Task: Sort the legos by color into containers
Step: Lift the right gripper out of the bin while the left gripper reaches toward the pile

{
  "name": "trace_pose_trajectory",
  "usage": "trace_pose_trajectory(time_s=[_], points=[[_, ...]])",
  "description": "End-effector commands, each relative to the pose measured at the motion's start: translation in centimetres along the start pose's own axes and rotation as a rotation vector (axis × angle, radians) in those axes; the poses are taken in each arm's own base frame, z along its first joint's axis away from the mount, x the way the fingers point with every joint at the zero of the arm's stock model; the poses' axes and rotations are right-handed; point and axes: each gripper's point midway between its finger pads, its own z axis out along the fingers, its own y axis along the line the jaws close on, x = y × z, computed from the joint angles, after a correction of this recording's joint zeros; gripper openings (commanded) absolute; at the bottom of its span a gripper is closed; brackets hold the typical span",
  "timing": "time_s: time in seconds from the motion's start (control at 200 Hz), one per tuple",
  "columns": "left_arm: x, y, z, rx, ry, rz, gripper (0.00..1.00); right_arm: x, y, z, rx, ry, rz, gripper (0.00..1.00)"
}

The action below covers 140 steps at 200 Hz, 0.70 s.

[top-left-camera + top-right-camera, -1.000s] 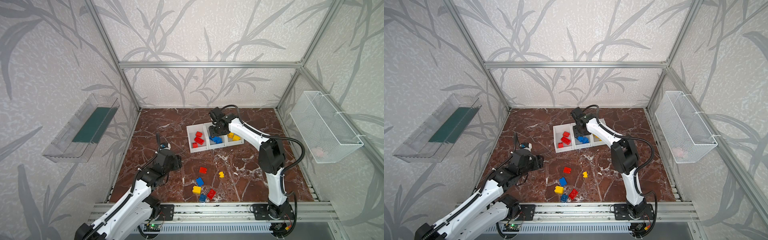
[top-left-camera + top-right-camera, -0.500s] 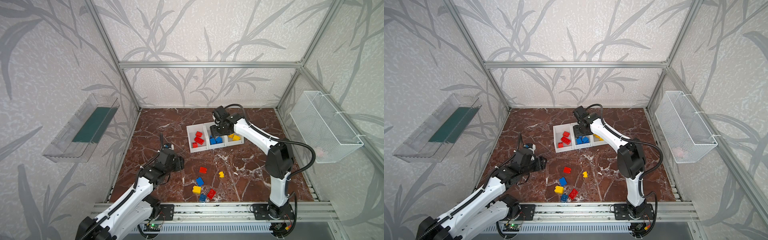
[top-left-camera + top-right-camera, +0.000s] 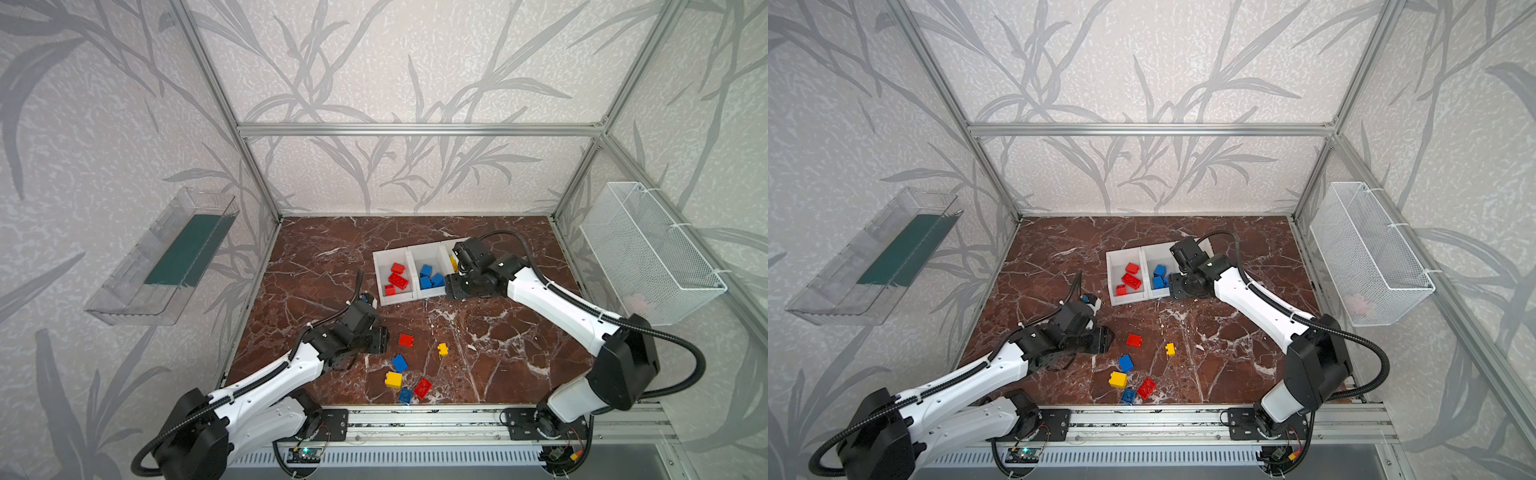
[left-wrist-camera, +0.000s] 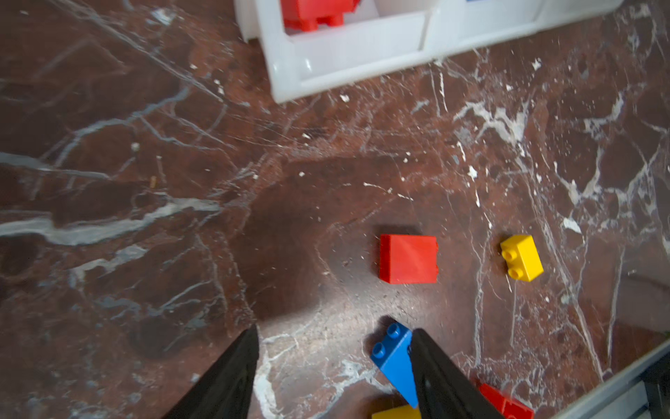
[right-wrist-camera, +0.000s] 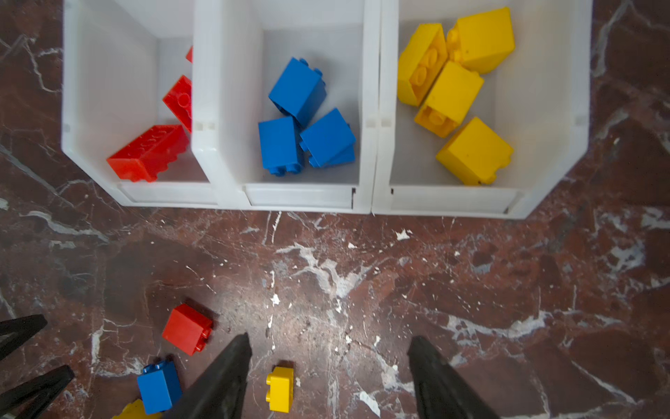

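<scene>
Our right claw (image 5: 330,341) had pulled back from the white bins (image 5: 373,72), open and empty, and three blue bricks (image 5: 301,123) lay in the middle bin. Our left claw (image 4: 333,332), open and empty too, had moved closer to the loose red brick (image 4: 408,259) on the floor (image 4: 145,181). We thought six bricks still needed sorting.

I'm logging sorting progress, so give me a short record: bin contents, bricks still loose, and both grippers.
red bin: three red bricks visible
blue bin: three blue bricks
yellow bin: four yellow bricks
loose red bricks: two
loose blue bricks: two
loose yellow bricks: two, one smaller
left gripper: open, empty, near the loose bricks
right gripper: open, empty, over the table before the bins
</scene>
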Motion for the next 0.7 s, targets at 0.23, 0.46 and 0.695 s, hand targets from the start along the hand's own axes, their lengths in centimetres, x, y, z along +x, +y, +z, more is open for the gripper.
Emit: trace_pose_trajectory(time_s=[0.23, 0.46, 0.695], points=[[3.2, -3.6, 1.1, 0.116, 0.162, -0.054, 0.69, 4.0, -3.3, -0.8, 0.037, -0.054, 0.126, 0.71], [5.2, -4.5, 1.8, 0.126, 0.246, -0.074, 0.69, 5.5, -4.0, -0.6, 0.043, -0.055, 0.143, 0.72], [5.6, -5.5, 2.8, 0.133, 0.287, -0.060, 0.69, 6.0, -4.4, -0.4, 0.045, -0.063, 0.151, 0.72]])
